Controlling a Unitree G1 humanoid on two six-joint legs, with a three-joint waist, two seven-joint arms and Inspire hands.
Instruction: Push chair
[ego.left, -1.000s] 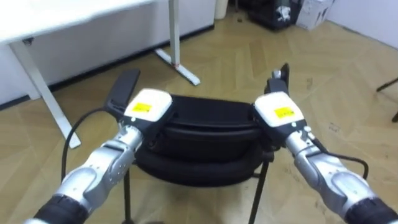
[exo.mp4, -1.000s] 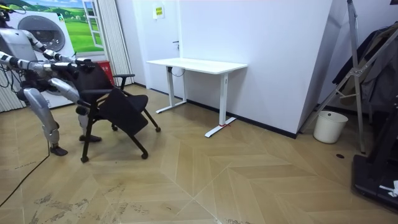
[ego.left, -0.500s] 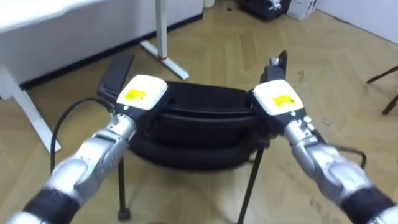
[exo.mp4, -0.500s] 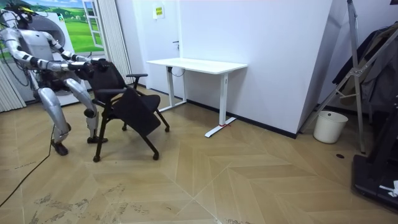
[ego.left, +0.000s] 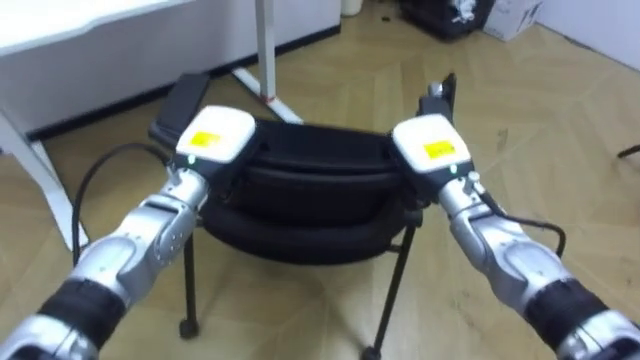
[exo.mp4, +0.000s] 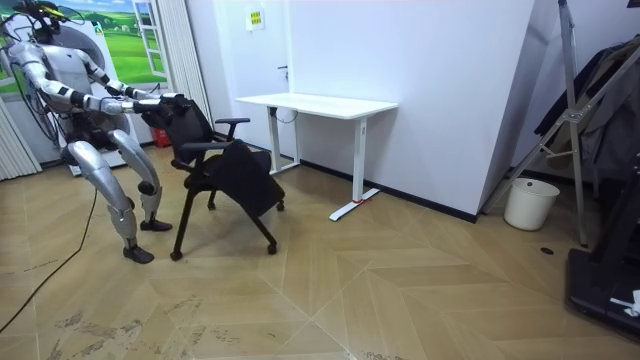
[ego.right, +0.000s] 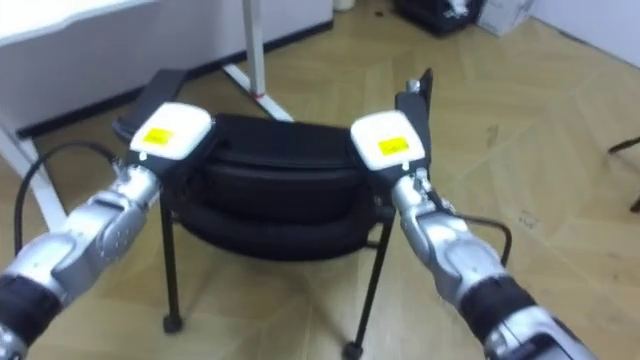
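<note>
A black office chair (ego.left: 310, 168) stands right before me, its backrest top under both my hands and its seat (ego.left: 300, 228) beyond. My left hand (ego.left: 212, 140) rests on the backrest's left end and my right hand (ego.left: 430, 146) on its right end. Only the white backs of the hands show; the fingers are hidden over the chair's back. The armrests (ego.left: 178, 97) stick out forward on both sides. In the room view I stand at the room view's left behind the chair (exo.mp4: 225, 165), arms stretched out to it, legs in mid-stride.
A white desk (exo.mp4: 320, 103) stands against the wall just beyond the chair; its leg (ego.left: 265, 50) and foot rise close ahead. A white bin (exo.mp4: 530, 203) and dark gear are at the room view's right. Open wooden floor lies to my right.
I have stepped forward and the chair has moved with me toward the white desk, to the room view's right. Both hands stay on the backrest.
</note>
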